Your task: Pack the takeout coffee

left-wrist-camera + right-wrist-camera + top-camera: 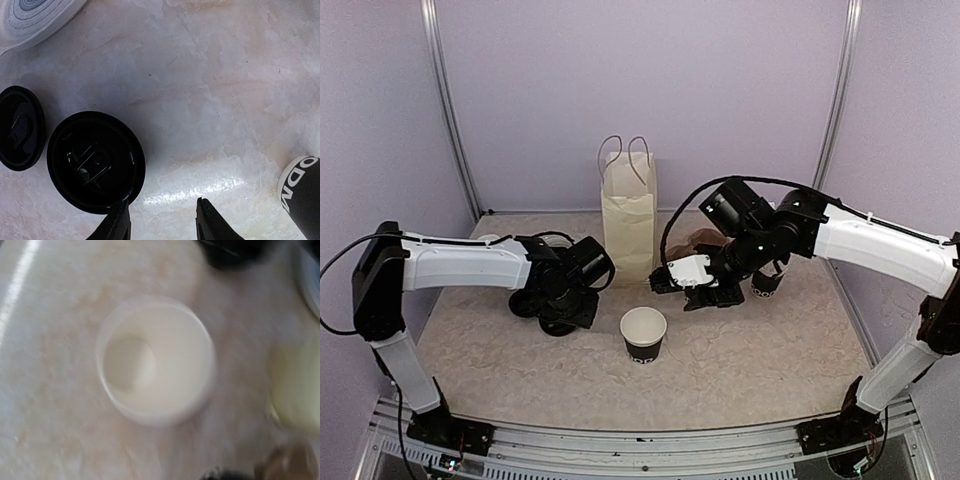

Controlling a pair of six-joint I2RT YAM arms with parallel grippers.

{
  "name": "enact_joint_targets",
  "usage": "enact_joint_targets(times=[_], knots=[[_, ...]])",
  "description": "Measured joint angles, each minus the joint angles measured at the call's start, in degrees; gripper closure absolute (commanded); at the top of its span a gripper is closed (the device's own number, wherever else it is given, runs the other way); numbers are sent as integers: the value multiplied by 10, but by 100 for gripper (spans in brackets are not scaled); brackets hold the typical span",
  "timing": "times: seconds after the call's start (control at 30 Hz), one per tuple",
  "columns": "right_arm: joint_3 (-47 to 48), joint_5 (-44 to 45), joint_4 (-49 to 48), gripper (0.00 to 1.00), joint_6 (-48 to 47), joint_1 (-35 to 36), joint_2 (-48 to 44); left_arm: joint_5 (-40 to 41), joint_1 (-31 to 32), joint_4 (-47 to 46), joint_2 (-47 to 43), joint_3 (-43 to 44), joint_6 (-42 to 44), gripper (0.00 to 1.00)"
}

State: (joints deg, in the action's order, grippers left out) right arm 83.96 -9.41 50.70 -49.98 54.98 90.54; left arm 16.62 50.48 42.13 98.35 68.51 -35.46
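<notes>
A lidless black paper cup (643, 335) with white lettering stands upright at the table's middle front. The blurred right wrist view looks straight down into its white inside (157, 360). My right gripper (663, 281) hovers just above and behind that cup, apart from it, its jaws unclear. Two round black lids (96, 161) (20, 127) lie flat side by side on the left. My left gripper (162, 215) is low beside them and open, with only bare table between its fingers. Its left fingertip (119, 220) is at the nearer lid's edge.
A cream paper bag (630, 215) with wire handles stands upright at the back centre. Another black cup (767, 283) sits partly hidden behind the right arm, next to something brown (705, 240). A white ringed object (35, 15) lies beyond the lids.
</notes>
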Motion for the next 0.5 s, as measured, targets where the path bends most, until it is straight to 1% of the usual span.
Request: enact_joint_targets(times=[0.07,0.13,0.27,0.5], knots=[[-30,-6,-8,65,17,-34,-36,4,-2,4,28,17,8,57],[-48,-12,-8,67,31,-67,-54,8,-4,12,57,33,15,58],[-64,-24,-9,68,53,-118,-58,19,-7,27,102,56,25,58],[-77,-41,-14,69,64,-135,-61,43,-8,51,147,81,28,61]])
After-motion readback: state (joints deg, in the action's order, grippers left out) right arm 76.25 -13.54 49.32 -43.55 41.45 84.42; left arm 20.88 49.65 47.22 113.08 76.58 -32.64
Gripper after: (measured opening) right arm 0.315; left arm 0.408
